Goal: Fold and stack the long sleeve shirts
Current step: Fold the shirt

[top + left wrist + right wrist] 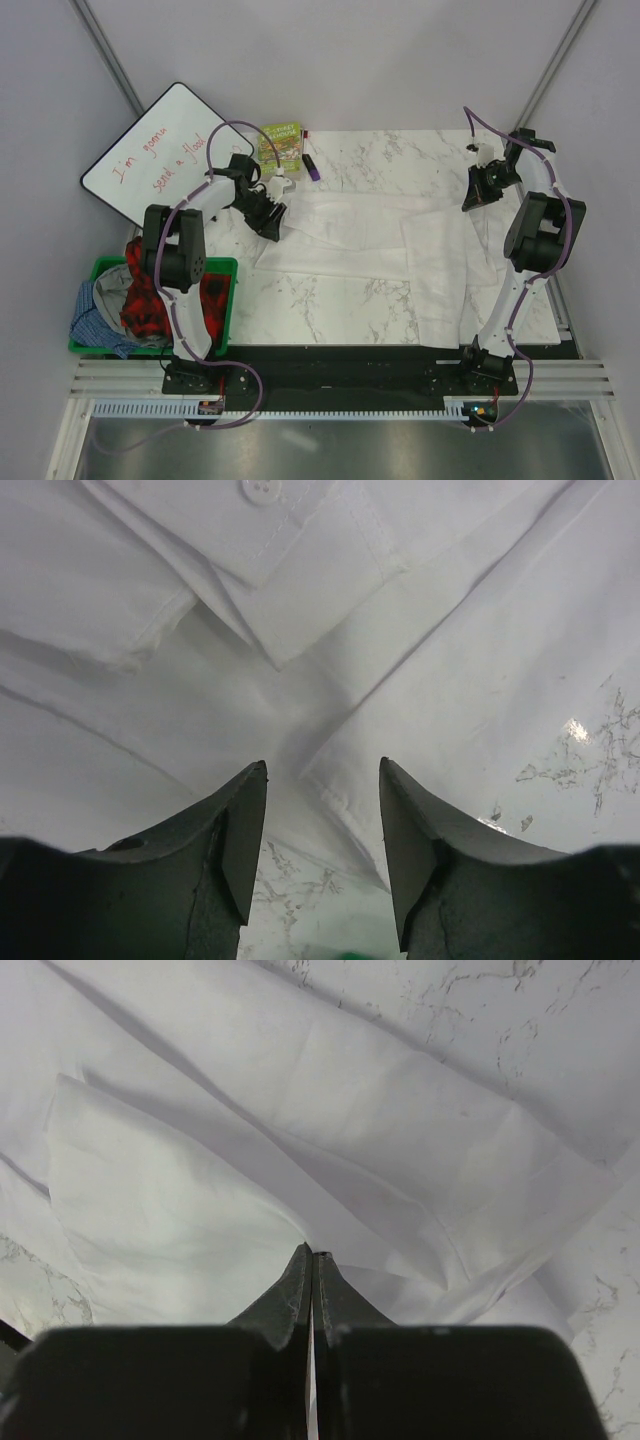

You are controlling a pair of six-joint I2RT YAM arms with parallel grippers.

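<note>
Careful: left gripper (322,765) spread, you are risking snagging the shirt (360,245) (right gripper (312,1252) pressed together, maybe pinching cloth).

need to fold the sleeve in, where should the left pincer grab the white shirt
Probably the buttoned cuff of the white button-front cloth shirt, taken from above by the open left pincer: its doubled corner lies on top of the other layers, pointing towards it, a free edge to pinch.

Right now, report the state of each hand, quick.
Left hand: open, over the white shirt, holding nothing.
Right hand: closed, holding the white shirt's cloth.
</note>
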